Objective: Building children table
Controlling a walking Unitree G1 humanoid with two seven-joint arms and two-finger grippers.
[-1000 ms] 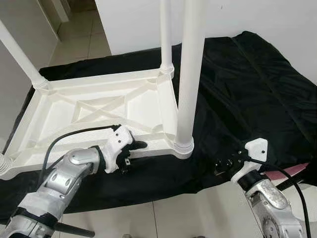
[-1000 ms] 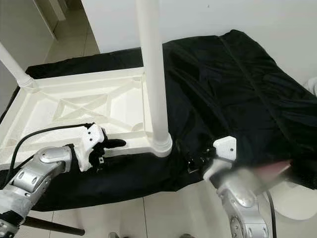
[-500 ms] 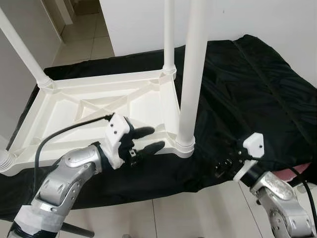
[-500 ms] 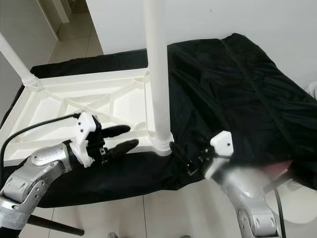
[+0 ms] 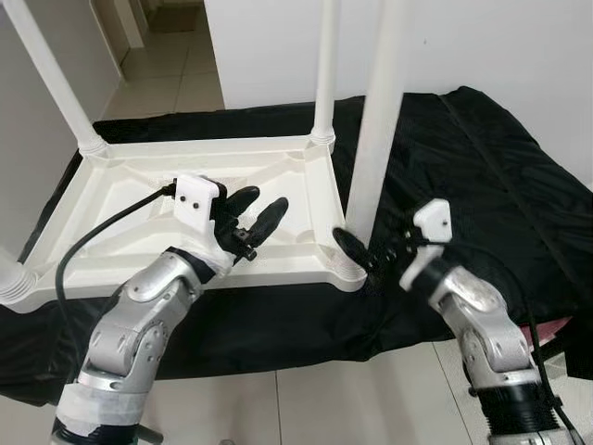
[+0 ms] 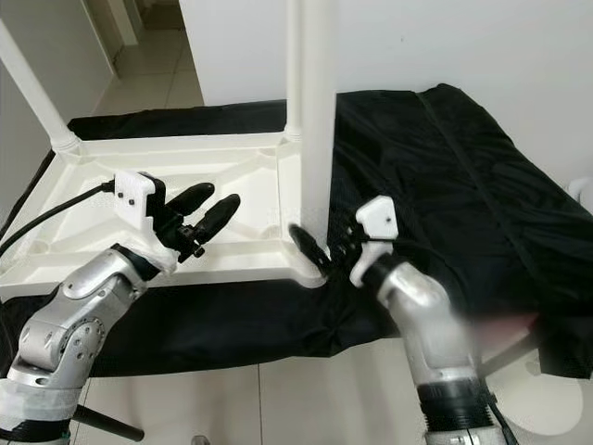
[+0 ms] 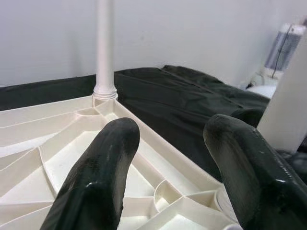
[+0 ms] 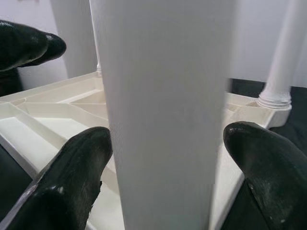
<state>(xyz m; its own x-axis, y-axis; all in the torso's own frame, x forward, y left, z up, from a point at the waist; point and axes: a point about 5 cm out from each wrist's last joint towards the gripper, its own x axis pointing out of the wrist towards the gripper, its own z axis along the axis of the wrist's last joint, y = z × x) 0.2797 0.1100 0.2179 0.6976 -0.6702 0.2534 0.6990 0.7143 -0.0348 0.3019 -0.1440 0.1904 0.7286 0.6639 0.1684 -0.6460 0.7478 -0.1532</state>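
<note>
Our right end effector (image 5: 363,255) is spread around the near leg (image 5: 372,139) of the overturned children's table (image 5: 148,199), not clamped; our left end effector (image 5: 255,215) hovers released above its underside.

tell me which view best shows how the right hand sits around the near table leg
The right wrist view: the near leg stands between the open right hand's fingers. Both eye views show that hand from above at the leg's base.

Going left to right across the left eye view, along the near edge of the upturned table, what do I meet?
Near-left table leg → left gripper → near-right table leg → right gripper at that leg's base → black cloth.
</note>
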